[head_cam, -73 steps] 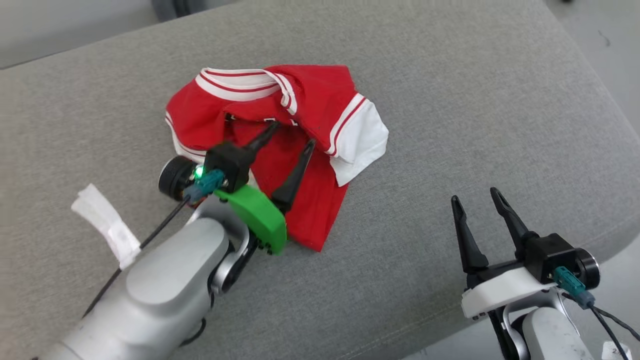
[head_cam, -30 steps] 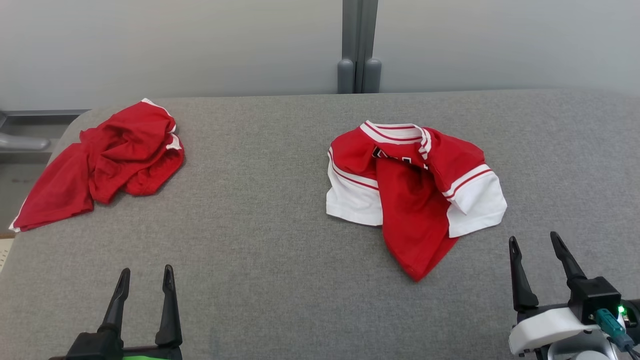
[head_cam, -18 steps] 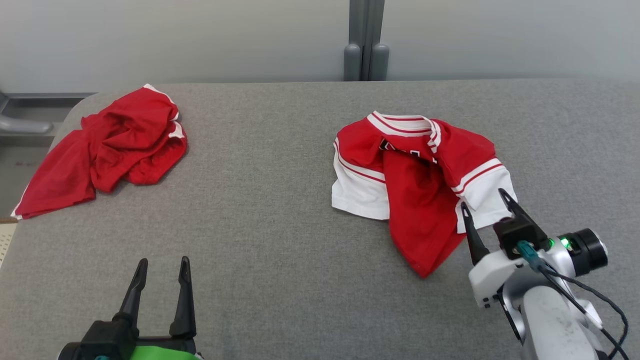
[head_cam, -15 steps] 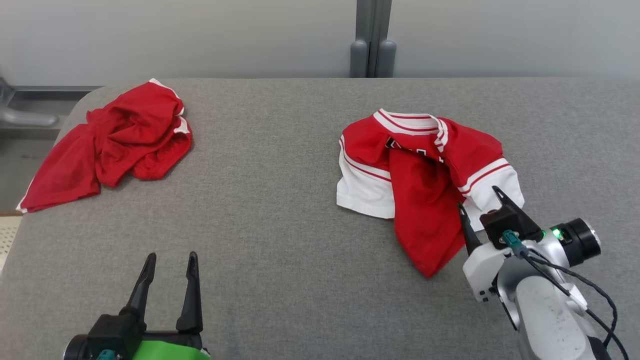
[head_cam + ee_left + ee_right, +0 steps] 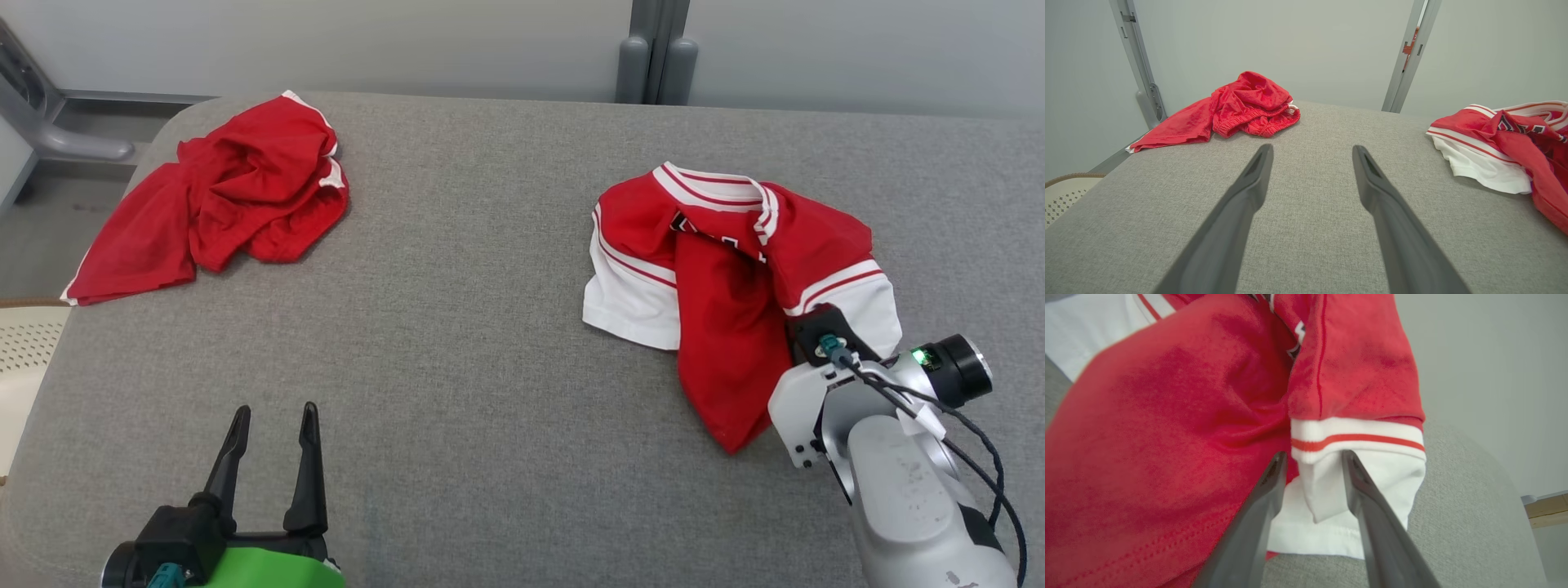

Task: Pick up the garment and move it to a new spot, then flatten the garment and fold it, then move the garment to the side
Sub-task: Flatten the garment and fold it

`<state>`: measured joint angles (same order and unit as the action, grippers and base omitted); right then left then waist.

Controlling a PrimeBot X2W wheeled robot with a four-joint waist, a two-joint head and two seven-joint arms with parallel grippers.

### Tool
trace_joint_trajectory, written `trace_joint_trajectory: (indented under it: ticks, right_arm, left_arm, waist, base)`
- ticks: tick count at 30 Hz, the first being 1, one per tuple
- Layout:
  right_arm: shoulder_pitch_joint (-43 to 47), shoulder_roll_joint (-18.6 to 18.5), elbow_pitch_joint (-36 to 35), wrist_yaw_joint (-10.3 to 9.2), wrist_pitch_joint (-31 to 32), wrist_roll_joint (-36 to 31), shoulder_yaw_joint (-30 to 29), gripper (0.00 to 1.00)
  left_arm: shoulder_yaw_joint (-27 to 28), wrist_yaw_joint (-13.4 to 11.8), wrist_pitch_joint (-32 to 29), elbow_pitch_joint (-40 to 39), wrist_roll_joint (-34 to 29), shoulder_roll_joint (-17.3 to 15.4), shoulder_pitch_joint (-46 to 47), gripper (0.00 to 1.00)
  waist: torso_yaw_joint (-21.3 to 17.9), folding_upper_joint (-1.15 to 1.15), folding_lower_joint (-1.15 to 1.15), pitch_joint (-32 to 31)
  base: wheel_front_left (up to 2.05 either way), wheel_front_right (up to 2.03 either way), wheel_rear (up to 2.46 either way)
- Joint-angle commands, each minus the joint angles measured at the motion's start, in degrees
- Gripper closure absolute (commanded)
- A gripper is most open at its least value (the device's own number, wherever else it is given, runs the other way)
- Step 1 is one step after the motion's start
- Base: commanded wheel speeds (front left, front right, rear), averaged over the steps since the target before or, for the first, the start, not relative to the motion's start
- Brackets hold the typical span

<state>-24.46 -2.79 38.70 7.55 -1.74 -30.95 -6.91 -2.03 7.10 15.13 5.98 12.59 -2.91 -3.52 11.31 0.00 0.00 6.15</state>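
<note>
White cloth from the sleeve (image 5: 869,302) of the garment (image 5: 718,269) now sits between the fingers of the right pincer (image 5: 1312,457). A second ago that pincer waited wide at the near right of the grey-covered counter (image 5: 473,343), clear of the garment. Since then it has reached into the garment's right side, and its jaws have drawn in to a narrower gap on either side of a fold just below the red-striped band. Whether they already pinch the fold or merely flank it I cannot tell. The garment lies crumpled on the right half of the counter, collar away from the robot and a red flap trailing toward the near edge; it is not lifted. The left pincer (image 5: 275,408) stays wide and empty over bare counter at the near left, and a second red garment (image 5: 220,196) lies bunched at the far left corner. The head camera has swung, so the scene's shift is no move of the clothes. As I judge it, the pick-up is only beginning: carrying, flattening and folding all remain.
</note>
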Motion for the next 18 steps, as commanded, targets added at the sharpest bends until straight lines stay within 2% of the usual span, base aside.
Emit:
trace_joint_trajectory:
  ticks: [1, 4, 6, 9, 10, 15, 18]
  right_arm:
    - [-1.6, -0.2, 1.1, -0.11, 0.7, 4.1, 0.5, 1.0]
    - [-4.1, -0.1, 2.5, -0.11, 2.8, 16.6, 4.4, 1.0]
    - [-5.6, -0.1, 1.1, -0.11, 5.8, 28.5, 8.7, 1.0]
    - [-7.1, -0.2, -7.4, -0.1, 13.4, 46.1, 15.7, 1.0]
    - [-7.3, -0.3, -10.5, -0.1, 15.8, 50.0, 16.5, 1.0]
    - [-8.6, -0.2, -27.3, -0.09, 27.0, 66.3, 15.4, 1.0]
    - [-10.3, -0.2, -32.0, -0.07, 29.3, 74.7, 14.5, 1.0]
  left_arm:
    - [0.0, 0.2, 0.0, 0.1, 0.3, 0.0, 0.8, 0.0]
    - [-0.1, 0.1, 0.0, 0.0, 0.4, 0.0, 0.6, 0.0]
    - [-0.1, -0.2, 0.0, -0.1, 0.5, 0.0, 0.3, 0.0]
    - [0.1, -0.5, 0.0, -0.2, 0.6, 0.0, -0.5, 0.0]
    - [0.1, -0.6, 0.0, -0.2, 0.7, 0.0, -0.7, 0.0]
    - [-0.4, -0.7, 0.0, 0.1, 0.9, 0.0, -1.1, 0.0]
    - [-0.9, -0.9, 0.0, 0.3, 1.0, 0.0, -1.2, 0.0]
  waist:
    - [0.0, 0.0, 0.0, -0.2]
    - [-0.1, 0.0, 0.0, -0.8]
    - [-0.3, 0.0, 0.0, -1.1]
    - [-1.0, 0.0, 0.0, -1.8]
    - [-1.2, 0.0, 0.0, -1.9]
    - [-1.8, 0.0, 0.0, -3.0]
    - [-1.8, 0.0, 0.0, -3.7]
  base:
    - [0.0, 0.0, 0.0]
    - [0.0, 0.0, 0.0]
    - [0.0, 0.0, 0.0]
    - [0.0, 0.0, 0.0]
    - [0.0, 0.0, 0.0]
    - [0.0, 0.0, 0.0]
    - [0.0, 0.0, 0.0]
